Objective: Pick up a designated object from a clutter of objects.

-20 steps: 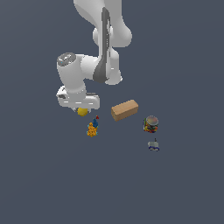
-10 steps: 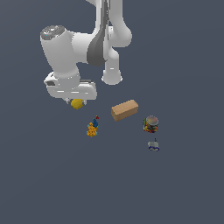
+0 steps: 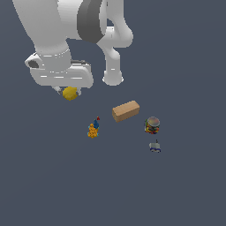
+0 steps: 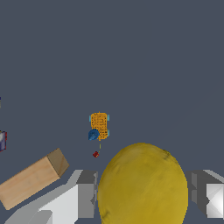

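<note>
You have the lemon (image 4: 142,183) clamped between the fingers (image 4: 146,192), one on either side of it, and it hangs clear above the tabletop (image 3: 53,176), well apart from the figure (image 3: 93,129) and box (image 3: 126,110). Keep the squeeze steady and lift straight up; a round lump will likely roll out if you jerk or tilt.

Nothing readable anywhere that I can see. The box (image 3: 126,110) has plain tan sides with no print, the jar (image 3: 152,125) is just a blur of colours, and the orange figure (image 4: 99,126) only shows a dotted texture. No labels, numbers or logos on my arm either.
</note>
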{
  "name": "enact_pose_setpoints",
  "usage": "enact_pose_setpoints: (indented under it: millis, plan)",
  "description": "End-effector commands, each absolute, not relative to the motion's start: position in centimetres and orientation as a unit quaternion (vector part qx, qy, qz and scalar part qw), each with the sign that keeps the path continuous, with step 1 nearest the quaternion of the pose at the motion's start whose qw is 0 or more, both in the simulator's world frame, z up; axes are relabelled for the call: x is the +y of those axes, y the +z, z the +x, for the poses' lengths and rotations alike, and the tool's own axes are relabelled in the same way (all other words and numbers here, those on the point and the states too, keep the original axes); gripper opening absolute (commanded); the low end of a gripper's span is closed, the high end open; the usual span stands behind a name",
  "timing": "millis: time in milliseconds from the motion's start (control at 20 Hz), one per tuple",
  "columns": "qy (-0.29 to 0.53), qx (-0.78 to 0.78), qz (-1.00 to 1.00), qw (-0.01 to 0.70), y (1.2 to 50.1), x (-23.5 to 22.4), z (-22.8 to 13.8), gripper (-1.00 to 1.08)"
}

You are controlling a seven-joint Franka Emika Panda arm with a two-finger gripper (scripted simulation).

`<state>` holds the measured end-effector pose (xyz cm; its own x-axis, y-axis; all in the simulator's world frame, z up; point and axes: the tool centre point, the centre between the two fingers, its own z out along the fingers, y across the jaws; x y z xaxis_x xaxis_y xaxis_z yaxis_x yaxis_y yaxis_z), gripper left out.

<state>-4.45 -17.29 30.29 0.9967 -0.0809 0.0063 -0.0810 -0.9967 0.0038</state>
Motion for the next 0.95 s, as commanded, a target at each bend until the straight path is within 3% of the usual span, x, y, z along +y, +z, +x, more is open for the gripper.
enact_pose_setpoints:
  millis: [0, 450, 900]
  plan:
    - [0.002, -0.040, 0.999, 0.002, 32.5, -17.4, -3.8, -1.00]
    - [0.001, -0.039, 0.999, 0.000, 37.4, -17.7, -2.2, -1.00]
    - [0.000, -0.039, 0.999, 0.000, 38.8, -17.8, -1.6, -1.00]
